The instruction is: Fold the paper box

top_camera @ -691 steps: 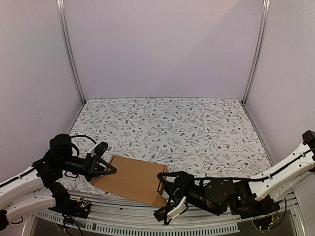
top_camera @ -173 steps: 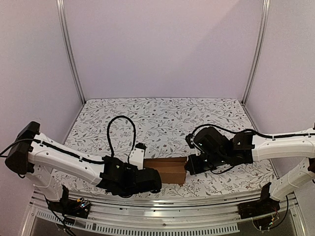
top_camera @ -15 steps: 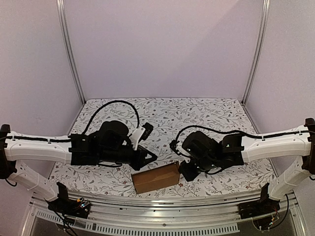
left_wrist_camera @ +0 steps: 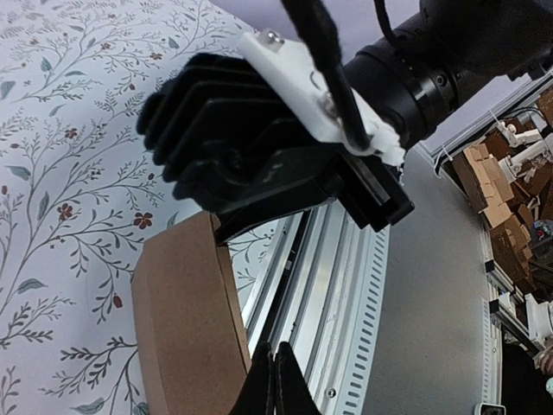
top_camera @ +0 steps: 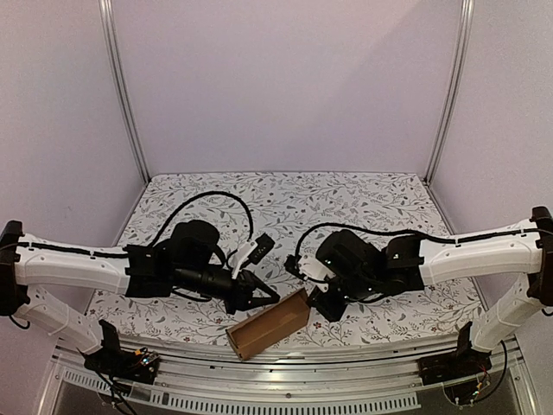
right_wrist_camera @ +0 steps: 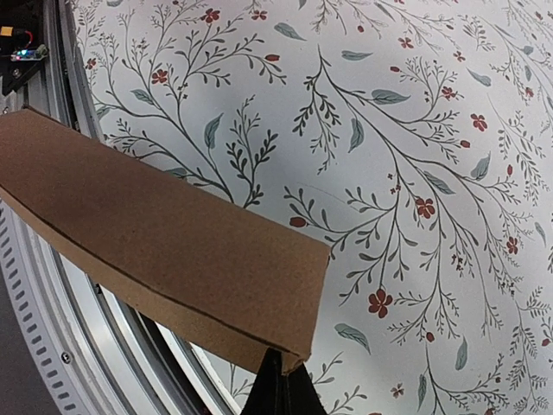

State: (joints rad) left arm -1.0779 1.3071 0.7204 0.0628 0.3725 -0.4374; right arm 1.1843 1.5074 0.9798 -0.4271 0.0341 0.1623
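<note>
The paper box point(top_camera: 270, 324) is a small, long brown cardboard box lying askew near the table's front edge. My left gripper point(top_camera: 275, 298) is shut, its tips at the box's upper long edge. In the left wrist view the shut gripper point(left_wrist_camera: 275, 367) lies beside the box point(left_wrist_camera: 186, 320), over the rail. My right gripper point(top_camera: 314, 304) is shut at the box's right end. In the right wrist view its tips point(right_wrist_camera: 278, 367) touch the lower near corner of the box point(right_wrist_camera: 164, 242). Nothing is between the left fingers; the right ones pinch the box's edge.
The table wears a floral cloth point(top_camera: 346, 216). A slotted aluminium rail point(top_camera: 259, 370) runs along the front edge right beside the box. The right arm's black body point(left_wrist_camera: 259, 147) hangs close over the box. Enclosure posts point(top_camera: 121, 86) stand at the back corners.
The box has swung and tipped, its left end sliding toward the front rail. The left gripper has moved right and down onto its edge. The right gripper stays at its right end.
</note>
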